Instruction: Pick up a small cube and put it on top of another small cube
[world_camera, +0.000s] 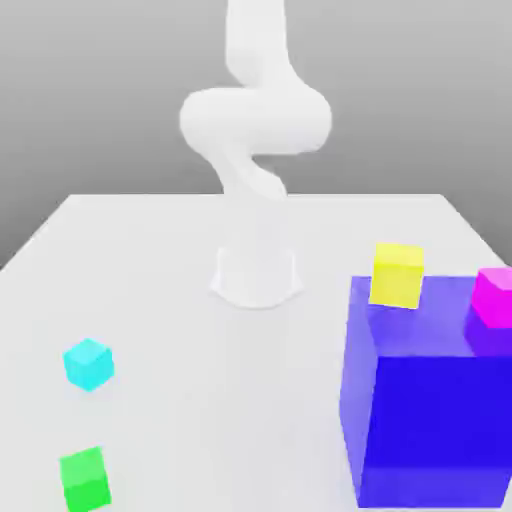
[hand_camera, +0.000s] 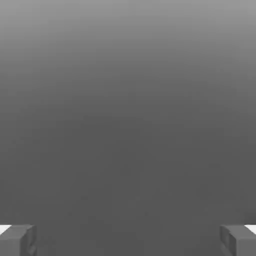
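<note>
The cyan cube (world_camera: 89, 365) rests on the bench (world_camera: 230, 400) at the exterior view's left, near the green cube (world_camera: 86, 480). The jaws stand wide apart in the hand view, nothing between them.

Two small cubes sit apart on the bench (world_camera: 230, 400).
The cyan cube (world_camera: 89, 365) and green cube (world_camera: 86, 480) lie toward the bench's edge at the exterior view's left; yellow (world_camera: 397, 276) and magenta (world_camera: 495, 298) cubes top the blue block (world_camera: 440, 420).
</note>
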